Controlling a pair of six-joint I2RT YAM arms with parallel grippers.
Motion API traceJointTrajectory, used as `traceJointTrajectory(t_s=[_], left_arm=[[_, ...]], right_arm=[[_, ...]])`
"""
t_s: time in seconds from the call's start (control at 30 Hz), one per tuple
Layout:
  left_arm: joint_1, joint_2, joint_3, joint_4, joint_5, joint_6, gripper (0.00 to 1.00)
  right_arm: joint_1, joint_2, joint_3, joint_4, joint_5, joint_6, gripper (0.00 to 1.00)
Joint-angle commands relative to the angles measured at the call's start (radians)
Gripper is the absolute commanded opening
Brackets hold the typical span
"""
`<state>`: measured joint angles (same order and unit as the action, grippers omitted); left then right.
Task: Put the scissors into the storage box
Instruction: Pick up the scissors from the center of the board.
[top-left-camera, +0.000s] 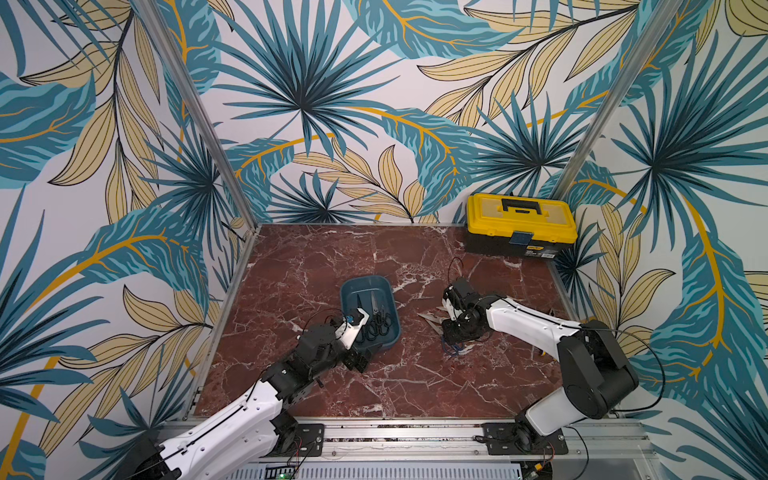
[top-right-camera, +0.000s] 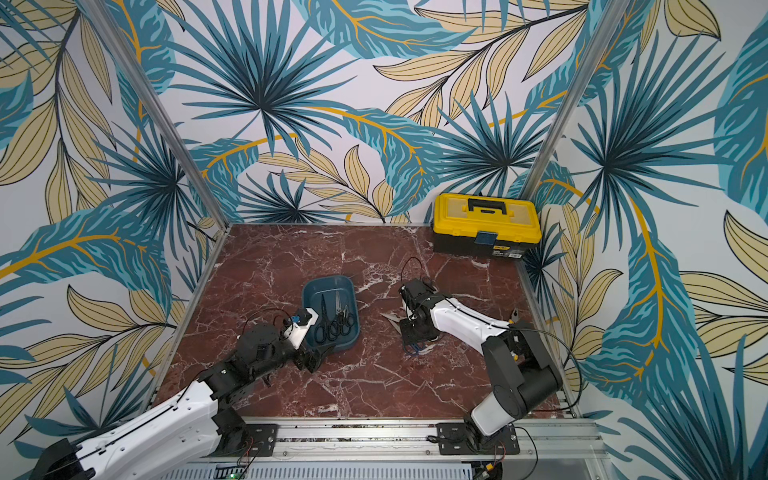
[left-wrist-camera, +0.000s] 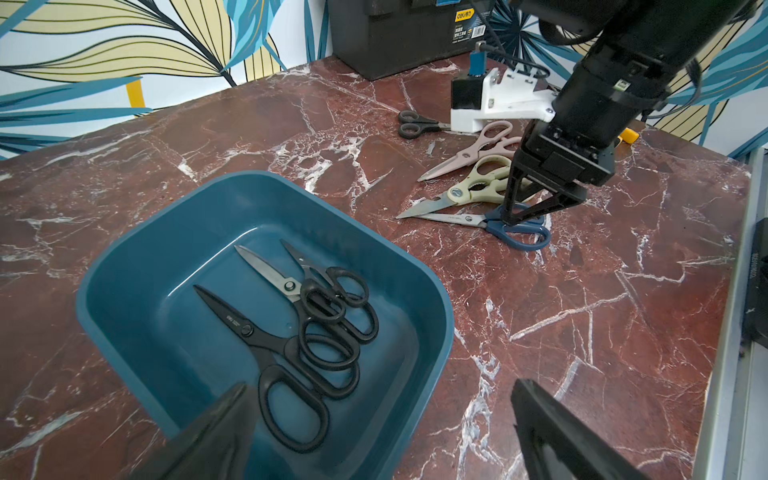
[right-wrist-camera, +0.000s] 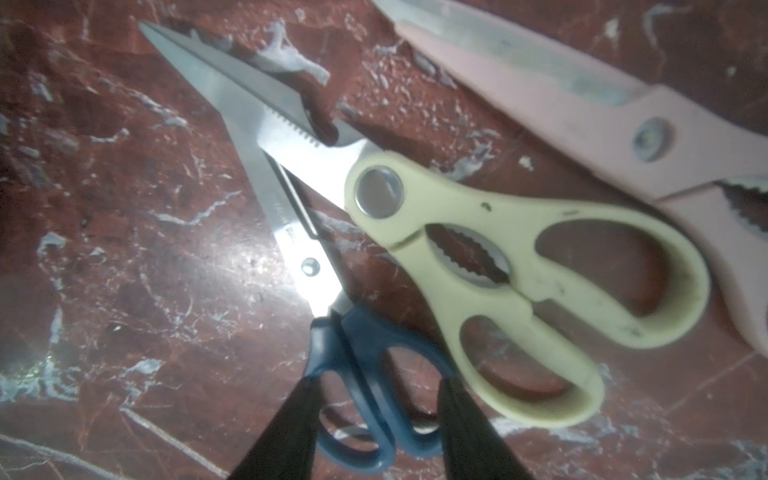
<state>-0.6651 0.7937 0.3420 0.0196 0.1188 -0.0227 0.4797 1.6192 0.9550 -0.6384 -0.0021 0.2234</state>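
The dark teal storage box stands mid-table with three black-handled scissors lying inside. My left gripper hangs open at the box's near corner and holds nothing. To the right of the box, blue-handled scissors lie flat on the table, partly under a cream-handled pair. My right gripper points down with a finger on each side of the blue handles. I cannot tell whether the fingers press on them.
A pale pink pair and a small black-handled pair lie beyond the cream one. A yellow-and-black toolbox stands at the back right corner. A yellow-handled tool shows partly behind the right arm.
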Motion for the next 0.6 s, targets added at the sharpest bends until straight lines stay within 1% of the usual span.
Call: traceJointTrajectory(t_s=[0.0,0.23,0.57], left_arm=[[-0.001,-0.005,-0.029,0.029,-0.007,0.004,1.00],[-0.001,0.007,-0.026,0.030,-0.011,0.003,1.00],[-0.001,0.035,-0.017,0.032,-0.014,-0.001,1.00]], right_arm=[[0.015,0.063,0.036,-0.048,0.023,-0.002,0.47],[0.040,0.102,0.047,-0.067,0.029,0.024,0.41],[0.056,0.080,0.000,-0.093,-0.133,0.116,0.42]])
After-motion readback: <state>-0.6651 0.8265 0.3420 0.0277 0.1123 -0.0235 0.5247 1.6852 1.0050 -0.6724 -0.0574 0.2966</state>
